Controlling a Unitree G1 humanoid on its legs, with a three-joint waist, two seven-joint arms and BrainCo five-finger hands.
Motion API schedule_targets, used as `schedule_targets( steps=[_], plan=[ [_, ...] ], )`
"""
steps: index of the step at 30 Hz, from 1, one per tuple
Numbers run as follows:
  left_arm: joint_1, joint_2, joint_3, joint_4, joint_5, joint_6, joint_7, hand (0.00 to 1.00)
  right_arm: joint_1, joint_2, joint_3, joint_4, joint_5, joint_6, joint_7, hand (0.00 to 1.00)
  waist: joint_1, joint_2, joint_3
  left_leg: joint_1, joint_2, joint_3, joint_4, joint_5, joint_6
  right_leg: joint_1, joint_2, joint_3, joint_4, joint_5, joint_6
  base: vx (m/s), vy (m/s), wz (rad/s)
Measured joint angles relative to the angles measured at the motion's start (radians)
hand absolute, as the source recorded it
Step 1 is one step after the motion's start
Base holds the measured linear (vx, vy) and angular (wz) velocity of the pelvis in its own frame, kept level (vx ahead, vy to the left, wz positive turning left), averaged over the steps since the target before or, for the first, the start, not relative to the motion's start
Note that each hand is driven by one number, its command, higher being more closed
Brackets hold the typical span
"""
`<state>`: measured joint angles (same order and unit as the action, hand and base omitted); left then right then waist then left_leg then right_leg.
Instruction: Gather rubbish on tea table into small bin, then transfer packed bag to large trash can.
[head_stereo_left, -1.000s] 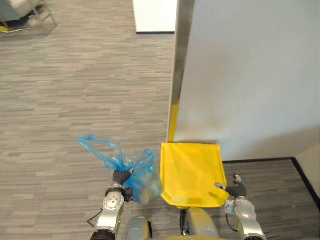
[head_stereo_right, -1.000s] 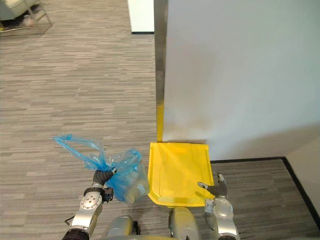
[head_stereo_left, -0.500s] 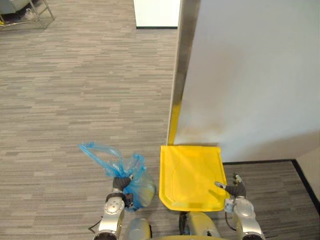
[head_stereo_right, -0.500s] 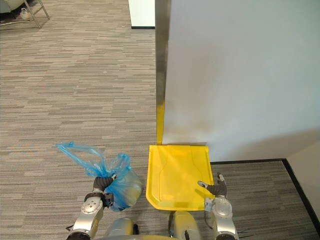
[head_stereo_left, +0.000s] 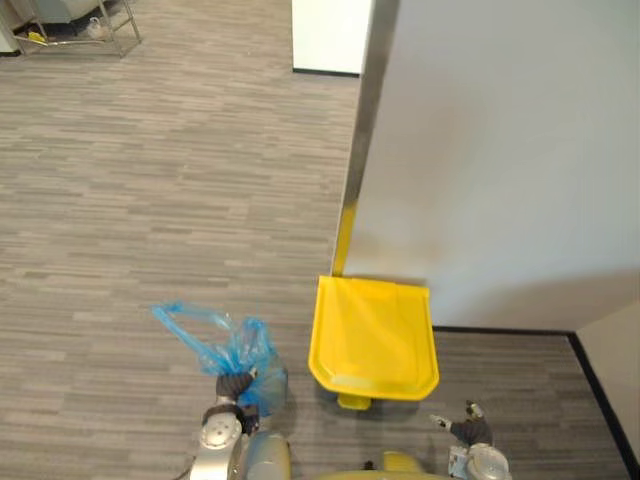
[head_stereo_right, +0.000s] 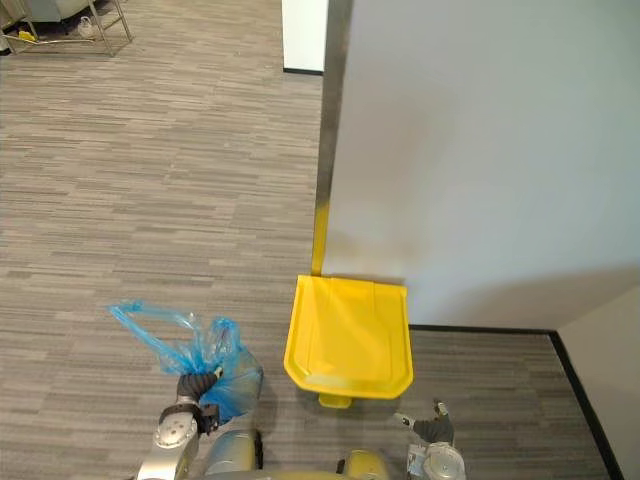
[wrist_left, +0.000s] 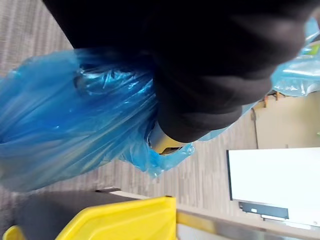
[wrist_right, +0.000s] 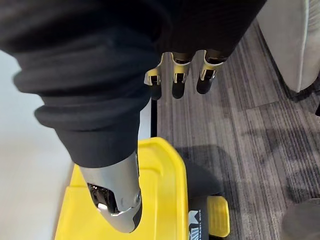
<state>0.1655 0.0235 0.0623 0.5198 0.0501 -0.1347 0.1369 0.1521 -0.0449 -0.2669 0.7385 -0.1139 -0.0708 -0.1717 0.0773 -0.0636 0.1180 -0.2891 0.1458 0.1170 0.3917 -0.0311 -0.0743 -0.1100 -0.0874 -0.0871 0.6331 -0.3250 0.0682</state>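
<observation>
Nearest, the left hand (head_stereo_left: 234, 384) is clenched round the gathered neck of a translucent blue plastic rubbish bag (head_stereo_left: 246, 350). The bag bulges just left of the bin, and its loose loops trail left over the grey striped carpet floor (head_stereo_left: 150, 210). At near right, the right hand (head_stereo_left: 468, 431) has relaxed fingers and holds nothing. Beyond stands the large trash can with closed yellow plastic lid (head_stereo_left: 372, 335), its yellow foot pedal (head_stereo_left: 349, 402) in front. A white printed mark (wrist_right: 194, 220) on its dark front is unreadable. A pale grey wall (head_stereo_left: 500, 150) rises behind.

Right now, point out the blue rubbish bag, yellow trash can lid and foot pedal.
blue rubbish bag (head_stereo_left: 248, 352), left eye view, bunched upper part.
yellow trash can lid (head_stereo_left: 372, 335), left eye view, middle of its top.
foot pedal (wrist_right: 219, 217), right wrist view, its flat top.
</observation>
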Motion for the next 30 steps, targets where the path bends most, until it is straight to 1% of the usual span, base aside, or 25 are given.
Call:
schedule_targets(
  steps=[1,2,3,4,5,6,7,8,9,10,11,12,14,16,18,19,20,21,22,24,25,27,28,29,30],
  plan=[
    [0.001,-0.003,-0.008,-0.009,0.0,-0.002,0.0,1.0,-0.01,-0.005,0.0,0.0,0.004,0.0,0.0,0.0,0.01,0.009,0.003,-0.019,0.015,0.008,-0.009,0.003,-0.005,-0.003,0.013,-0.002,-0.032,-0.024,-0.009,-0.44,-0.216,-0.22],
    [0.002,-0.003,-0.013,-0.012,0.0,-0.001,0.0,1.0,-0.028,-0.006,0.001,0.0,0.008,0.002,-0.001,0.0,0.017,0.007,0.007,-0.044,0.027,0.021,-0.026,0.02,-0.034,-0.009,0.013,-0.024,-0.085,-0.064,-0.053,-0.39,-0.184,-0.2],
    [0.004,-0.005,-0.013,-0.012,0.0,0.0,0.0,1.0,-0.033,-0.008,0.001,0.0,0.01,0.002,-0.001,0.0,0.015,0.013,0.008,-0.052,0.034,0.022,-0.025,0.019,-0.038,-0.015,0.015,-0.035,-0.092,-0.063,-0.056,-0.35,-0.177,-0.01],
    [0.009,-0.005,-0.014,-0.012,0.0,0.001,-0.001,1.0,-0.035,-0.006,0.0,0.001,0.024,0.002,-0.001,0.0,0.009,0.007,0.02,-0.062,0.055,0.036,0.039,0.0,-0.032,-0.015,0.014,-0.054,-0.093,-0.048,-0.071,-0.31,-0.117,0.2],
    [0.012,-0.002,-0.013,-0.015,0.0,0.001,-0.001,1.0,-0.009,-0.003,0.0,0.001,0.028,0.004,-0.002,0.0,0.011,0.003,0.017,-0.054,0.066,0.049,0.162,-0.044,0.014,-0.012,0.007,-0.072,-0.097,-0.038,-0.078,-0.29,-0.065,0.29],
    [0.011,-0.001,-0.013,-0.02,0.0,0.001,-0.001,1.0,-0.001,-0.004,0.001,0.001,0.028,0.004,-0.002,0.0,0.01,0.002,0.016,-0.049,0.069,0.049,0.202,-0.07,0.021,-0.012,0.003,-0.078,-0.097,-0.035,-0.077,-0.28,0.003,0.41],
    [0.012,-0.001,-0.013,-0.036,0.0,0.0,-0.001,1.0,0.005,-0.005,0.009,0.001,0.028,0.004,-0.002,0.0,0.003,0.003,0.016,-0.029,0.084,0.054,0.273,-0.12,0.023,-0.016,-0.001,-0.091,-0.098,-0.026,-0.07,-0.24,0.062,0.46],
    [0.013,0.0,-0.013,-0.044,-0.002,-0.002,0.001,1.0,0.003,-0.007,0.01,0.001,0.029,0.005,-0.002,0.0,-0.01,0.009,0.012,0.006,0.1,0.055,0.284,-0.166,0.012,-0.026,-0.003,-0.1,-0.107,-0.023,-0.065,-0.22,0.09,0.44],
    [0.013,-0.001,-0.014,-0.044,-0.003,-0.002,0.001,1.0,0.004,-0.007,0.009,0.001,0.029,0.005,-0.002,0.0,-0.011,0.012,0.008,0.028,0.099,0.055,0.266,-0.189,-0.005,-0.035,-0.003,-0.1,-0.109,-0.019,-0.061,-0.2,0.162,0.26],
    [0.013,-0.001,-0.014,-0.043,-0.002,-0.001,0.001,1.0,0.005,-0.007,0.006,0.001,0.03,0.005,-0.002,0.0,-0.01,0.024,-0.002,0.078,0.096,0.059,0.177,-0.244,-0.042,-0.055,-0.007,-0.099,-0.108,-0.011,-0.046,-0.18,0.257,-0.02],
    [0.012,0.004,-0.013,-0.034,-0.003,-0.001,0.001,1.0,0.002,0.01,0.005,0.013,0.031,0.008,0.001,0.0,-0.005,0.002,-0.003,0.095,0.073,0.083,0.116,-0.253,-0.032,-0.073,-0.026,-0.073,-0.097,-0.002,-0.025,-0.14,0.225,-0.08],
    [0.017,0.013,-0.011,-0.024,-0.004,0.0,0.003,1.0,0.002,0.02,0.004,0.014,0.031,0.007,0.001,0.0,-0.008,0.005,-0.003,0.094,0.059,0.085,0.104,-0.25,-0.034,-0.078,-0.035,-0.07,-0.105,0.006,-0.011,-0.09,0.191,-0.04],
    [0.011,0.039,-0.012,0.044,-0.011,0.001,0.003,1.0,0.0,0.023,-0.009,0.039,0.034,0.006,0.0,0.0,-0.015,-0.005,-0.015,0.097,0.024,0.088,0.072,-0.233,-0.021,-0.067,-0.045,-0.056,-0.172,0.051,0.014,-0.05,0.178,0.03],
    [0.011,0.041,-0.012,0.058,-0.01,0.001,0.0,1.0,-0.003,0.017,-0.011,0.056,0.034,0.006,0.0,0.0,-0.015,-0.005,-0.019,0.097,0.014,0.096,0.06,-0.226,-0.01,-0.066,-0.049,-0.044,-0.2,0.071,0.017,0.0,0.181,-0.09],
    [0.009,0.044,-0.013,0.091,-0.009,0.001,-0.003,1.0,-0.014,0.012,-0.012,0.079,0.034,0.006,0.0,0.0,-0.018,0.005,-0.029,0.097,0.006,0.119,0.059,-0.223,0.007,-0.059,-0.051,-0.027,-0.241,0.104,0.037,0.05,0.146,-0.21],
    [0.009,0.043,-0.013,0.098,-0.009,0.001,-0.003,1.0,-0.015,0.012,-0.012,0.081,0.034,0.006,0.0,0.0,-0.019,0.008,-0.03,0.098,0.004,0.121,0.06,-0.223,0.008,-0.051,-0.051,-0.023,-0.249,0.108,0.038,0.06,0.1,-0.22],
    [0.008,0.045,-0.014,0.111,-0.009,0.001,-0.003,1.0,-0.019,0.012,-0.012,0.085,0.034,0.006,0.0,0.0,-0.02,0.021,-0.026,0.105,-0.004,0.124,0.063,-0.222,0.01,-0.047,-0.051,-0.017,-0.265,0.117,0.043,0.06,0.087,-0.18],
    [0.006,0.044,-0.014,0.12,-0.009,0.001,-0.003,1.0,-0.023,0.01,-0.012,0.09,0.034,0.006,0.0,0.0,-0.023,0.026,-0.023,0.112,-0.006,0.124,0.063,-0.222,0.01,-0.034,-0.05,-0.013,-0.277,0.123,0.044,0.07,0.08,-0.2],
    [0.009,0.046,-0.013,0.122,-0.008,0.001,-0.003,1.0,-0.039,0.006,-0.012,0.103,0.034,0.006,0.0,0.0,-0.035,0.036,-0.021,0.115,-0.006,0.124,0.063,-0.222,0.01,-0.029,-0.048,-0.008,-0.289,0.13,0.045,0.07,0.054,-0.14],
    [0.006,0.054,-0.013,0.122,-0.007,0.001,-0.003,1.0,-0.05,0.002,-0.012,0.103,0.034,0.006,0.0,0.0,-0.035,0.043,-0.02,0.116,-0.005,0.122,0.065,-0.222,0.011,-0.032,-0.043,0.005,-0.29,0.136,0.039,0.04,0.005,-0.18],
    [0.003,0.06,-0.013,0.122,-0.007,0.001,-0.003,1.0,-0.056,-0.002,-0.011,0.103,0.034,0.006,0.0,0.0,-0.035,0.046,-0.019,0.116,-0.004,0.116,0.069,-0.228,0.018,-0.035,-0.038,0.009,-0.287,0.137,0.038,0.01,-0.015,-0.19],
    [-0.002,0.059,-0.014,0.118,-0.007,0.001,-0.003,1.0,-0.063,-0.009,-0.011,0.098,0.034,0.006,0.0,0.0,-0.035,0.05,-0.008,0.121,0.002,0.102,0.087,-0.253,0.032,-0.043,-0.034,0.014,-0.247,0.137,0.038,0.0,-0.005,-0.11],
    [-0.004,0.057,-0.016,0.116,-0.007,0.001,-0.003,1.0,-0.064,-0.012,-0.011,0.094,0.034,0.005,0.0,0.0,-0.035,0.054,-0.001,0.126,0.009,0.102,0.093,-0.271,0.033,-0.051,-0.034,0.017,-0.223,0.137,0.038,-0.09,0.039,-0.24],
    [-0.015,0.059,-0.02,0.109,-0.007,0.001,-0.003,1.0,-0.067,-0.01,-0.011,0.07,0.033,0.006,0.0,0.0,-0.032,0.052,0.032,0.132,0.02,0.097,0.117,-0.315,0.044,-0.105,-0.045,0.023,-0.072,0.137,0.038,-0.12,0.032,-0.24],
    [-0.018,0.062,-0.019,0.107,-0.007,0.001,-0.003,1.0,-0.067,-0.007,-0.01,0.057,0.033,0.005,-0.001,0.0,-0.034,0.045,0.045,0.143,0.01,0.096,0.121,-0.323,0.042,-0.135,-0.059,0.023,0.006,0.143,0.033,-0.14,0.024,-0.14]
  ],
)
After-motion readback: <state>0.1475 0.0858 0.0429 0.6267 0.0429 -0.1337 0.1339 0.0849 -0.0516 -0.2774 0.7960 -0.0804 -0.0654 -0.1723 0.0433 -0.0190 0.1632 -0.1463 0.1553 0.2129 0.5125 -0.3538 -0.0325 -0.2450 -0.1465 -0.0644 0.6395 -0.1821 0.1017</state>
